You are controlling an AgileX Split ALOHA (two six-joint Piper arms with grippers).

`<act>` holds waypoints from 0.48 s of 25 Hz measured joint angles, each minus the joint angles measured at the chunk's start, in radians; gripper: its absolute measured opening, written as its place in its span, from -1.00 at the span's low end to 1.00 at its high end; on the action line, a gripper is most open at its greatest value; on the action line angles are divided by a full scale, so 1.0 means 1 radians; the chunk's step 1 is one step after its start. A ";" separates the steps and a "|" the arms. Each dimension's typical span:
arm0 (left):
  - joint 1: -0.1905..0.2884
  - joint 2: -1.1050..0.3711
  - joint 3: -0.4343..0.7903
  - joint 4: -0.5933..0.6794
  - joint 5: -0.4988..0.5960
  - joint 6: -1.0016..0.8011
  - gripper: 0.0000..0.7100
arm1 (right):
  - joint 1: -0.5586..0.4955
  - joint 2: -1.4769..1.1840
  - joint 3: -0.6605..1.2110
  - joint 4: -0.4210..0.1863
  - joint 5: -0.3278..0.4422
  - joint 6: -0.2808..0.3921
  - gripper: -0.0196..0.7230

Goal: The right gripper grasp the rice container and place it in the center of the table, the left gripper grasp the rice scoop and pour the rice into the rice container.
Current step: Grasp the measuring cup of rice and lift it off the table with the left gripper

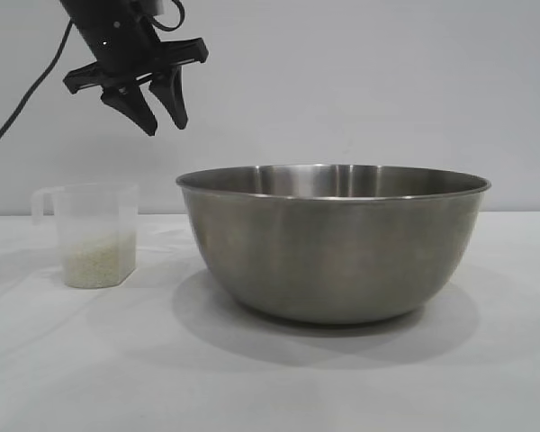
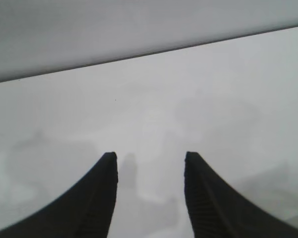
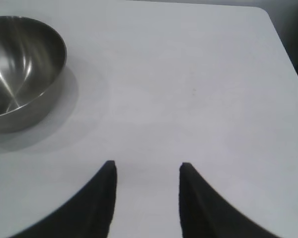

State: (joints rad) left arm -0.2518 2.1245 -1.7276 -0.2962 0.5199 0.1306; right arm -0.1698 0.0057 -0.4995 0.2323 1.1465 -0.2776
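On the table (image 1: 270,378) I see the rice container (image 1: 333,238) standing mid-cloth, with the rice scoop (image 1: 94,234), part-filled with rice (image 1: 97,261), upright just beside it. My left gripper (image 1: 160,106) hangs above the scoop, fingers apart and empty. My right gripper (image 3: 146,171) is off the bowl, parted, holding nothing.

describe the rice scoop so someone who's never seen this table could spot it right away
On the white table, find the big steel rice container; the rice scoop stands left of it, apart. It is small, translucent plastic, with a loop handle and rice inside.
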 joint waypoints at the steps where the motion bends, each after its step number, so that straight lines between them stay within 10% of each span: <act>1: 0.000 0.000 0.000 0.000 0.000 0.000 -0.24 | 0.000 -0.011 0.000 0.000 0.000 0.000 -0.17; 12: 0.000 -0.012 0.000 0.026 0.002 -0.002 -0.24 | 0.000 -0.022 0.002 0.003 0.002 0.000 -0.17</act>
State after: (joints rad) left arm -0.2518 2.1125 -1.7276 -0.2704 0.5216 0.1289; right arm -0.1698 -0.0160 -0.4979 0.2351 1.1486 -0.2776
